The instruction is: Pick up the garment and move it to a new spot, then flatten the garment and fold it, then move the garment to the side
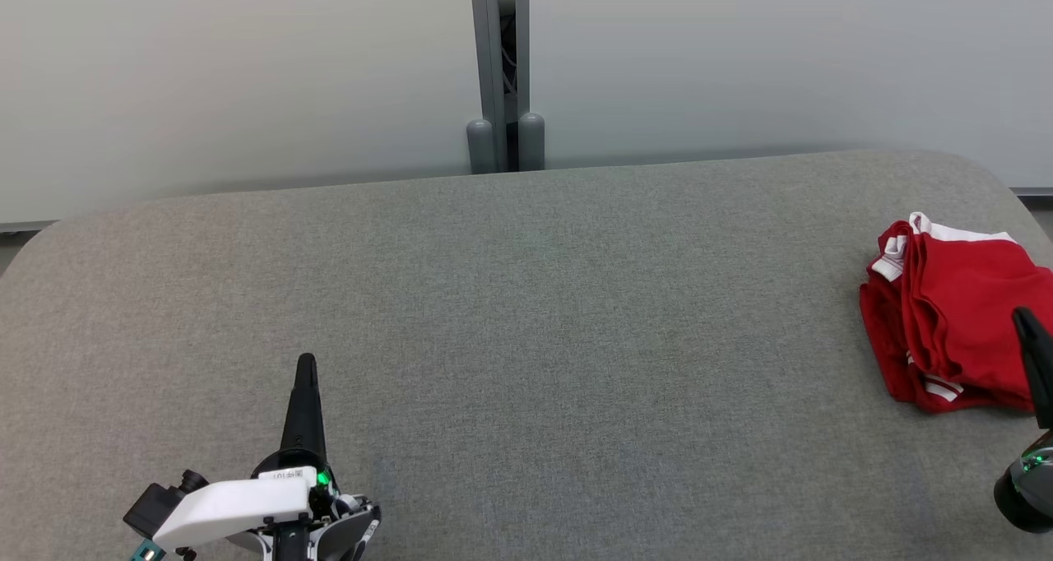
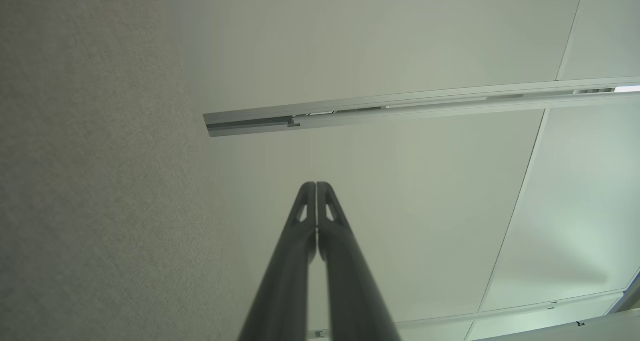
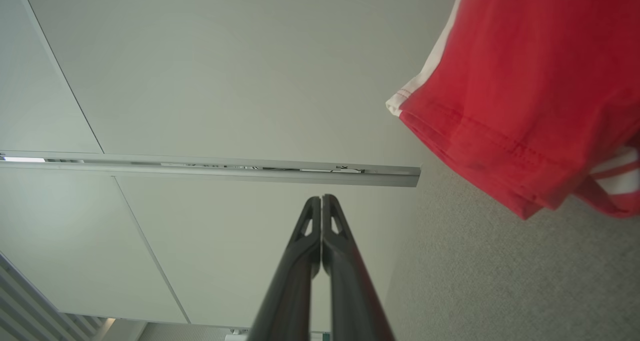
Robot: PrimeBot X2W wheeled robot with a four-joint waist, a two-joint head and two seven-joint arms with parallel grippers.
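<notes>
The red garment (image 1: 962, 314) with white trim lay folded at the right edge of the frame on the grey worktop (image 1: 526, 314). The left tool (image 1: 306, 363), at lower left, was closed and empty. The right tool (image 1: 1024, 318), at lower right just beside the garment, was also closed on nothing.

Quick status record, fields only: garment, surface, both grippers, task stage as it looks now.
garment: red with white trim, compact layered bundle, not spread flat
location: far right of the grey table, near its edge
left gripper: shut, empty, over the table's lower left, far from the garment
right gripper: shut, empty, beside the garment's near side; contact cannot be told
task stage: garment appears folded and set to the side
</notes>
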